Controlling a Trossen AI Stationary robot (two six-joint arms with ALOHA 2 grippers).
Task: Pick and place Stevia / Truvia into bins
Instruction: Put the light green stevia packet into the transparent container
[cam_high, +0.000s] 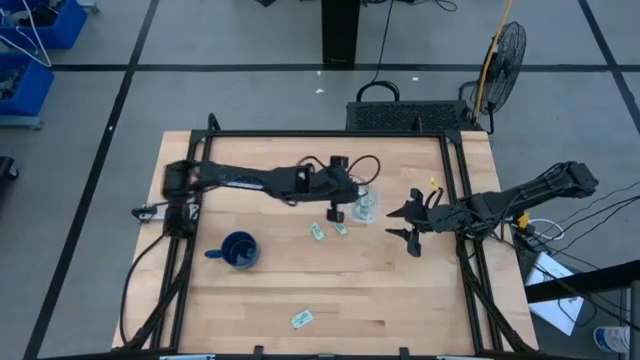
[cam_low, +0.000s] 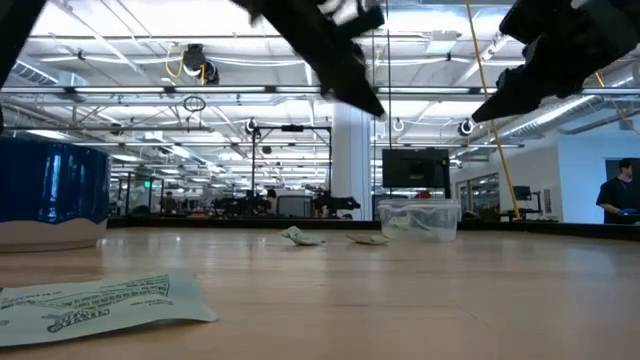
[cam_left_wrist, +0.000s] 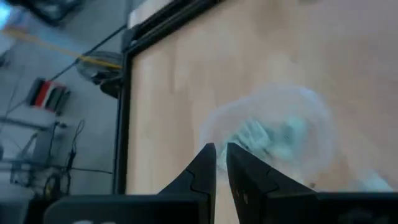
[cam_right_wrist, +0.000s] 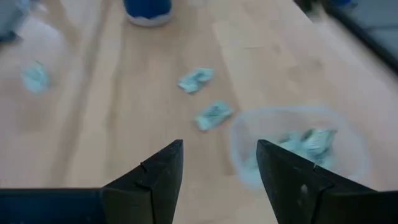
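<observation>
The clear bin (cam_high: 367, 207) stands right of the table's middle with several pale green packets inside (cam_left_wrist: 280, 134) (cam_right_wrist: 301, 146). Two packets lie flat just to its near left (cam_high: 316, 232) (cam_high: 340, 229), and another lies by the near edge (cam_high: 301, 319) (cam_low: 100, 298). My left gripper (cam_high: 338, 211) (cam_left_wrist: 221, 158) hangs above the table just left of the bin, its fingers drawn together with nothing visible between them. My right gripper (cam_high: 411, 226) (cam_right_wrist: 219, 168) is open, raised to the right of the bin.
A dark blue mug (cam_high: 240, 250) (cam_low: 50, 195) stands on the table's left half. A black frame (cam_high: 455, 170) runs along the table's edges. Bare wood lies between the mug and the near packet.
</observation>
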